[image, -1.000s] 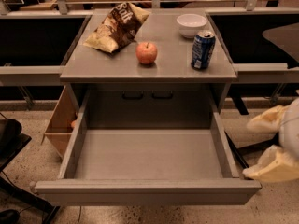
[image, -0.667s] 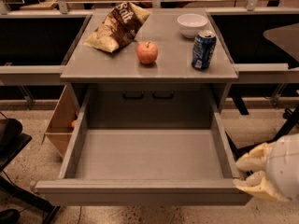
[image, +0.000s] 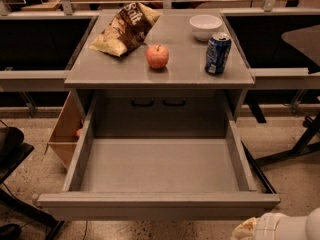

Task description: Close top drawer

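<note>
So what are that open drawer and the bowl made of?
The top drawer looks like painted grey metal: thin flat walls, matte sheen. The bowl looks glazed ceramic or plastic: smooth glossy white. The gripper sits below the drawer's front-right corner.

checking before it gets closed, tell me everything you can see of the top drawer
The top drawer is grey metal, wide and deep, pulled far out below the cabinet top. Its front panel is plain, no handle; nothing lies inside. The gripper sits low right, just below the front's right corner; contact cannot be told.
</note>
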